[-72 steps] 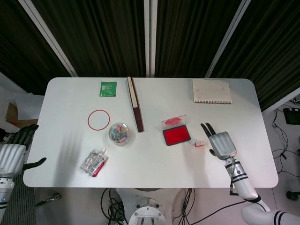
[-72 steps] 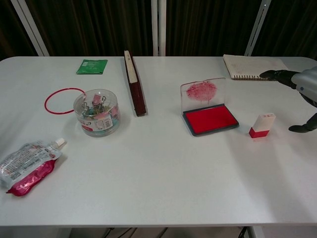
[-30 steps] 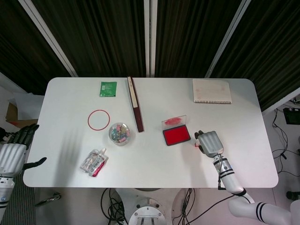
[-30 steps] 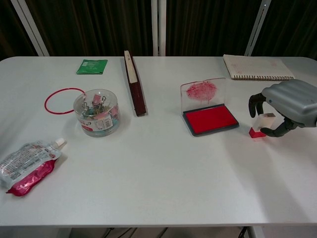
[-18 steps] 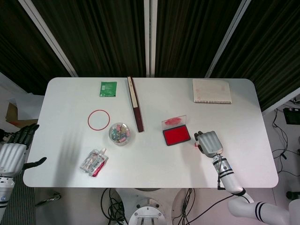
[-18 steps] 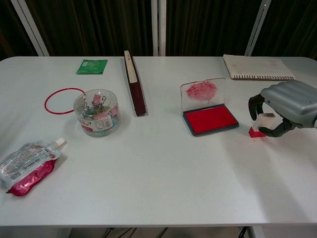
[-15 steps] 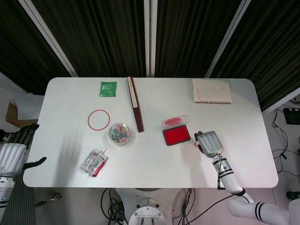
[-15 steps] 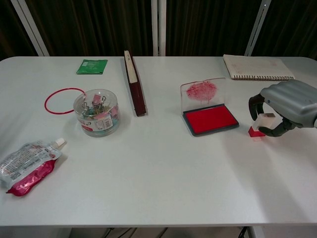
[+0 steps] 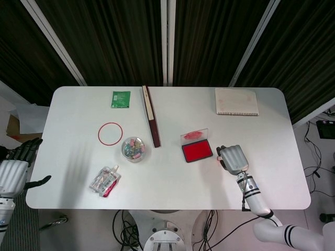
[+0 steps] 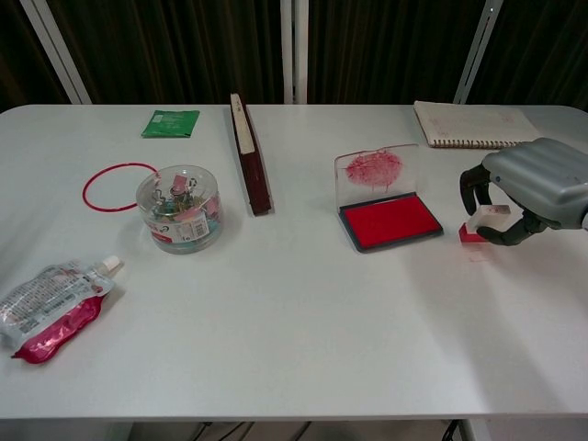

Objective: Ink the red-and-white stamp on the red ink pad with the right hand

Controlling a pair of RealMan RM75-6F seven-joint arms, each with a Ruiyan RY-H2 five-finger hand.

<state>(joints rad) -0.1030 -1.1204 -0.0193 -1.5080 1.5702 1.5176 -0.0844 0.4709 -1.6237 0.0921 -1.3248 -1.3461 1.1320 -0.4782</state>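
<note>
The red-and-white stamp (image 10: 479,225) is held in my right hand (image 10: 533,191), just off the table and a little right of the red ink pad (image 10: 390,221). From above, the right hand (image 9: 233,158) covers almost all of the stamp, and the red ink pad (image 9: 197,151) lies just to its left with its clear lid standing open. My left hand (image 9: 17,167) hangs open off the table's left edge, holding nothing.
A notebook (image 9: 236,101) lies at the back right. A long dark-red box (image 9: 152,115), a tub of clips (image 9: 134,149), a red ring (image 9: 110,133), a green packet (image 9: 120,99) and a pouch (image 9: 105,180) occupy the left half of the white table (image 9: 167,183).
My right hand came in from the right, closed its fingers round the stamp and has raised it slightly, shifting a little up and left. The left hand stayed put.
</note>
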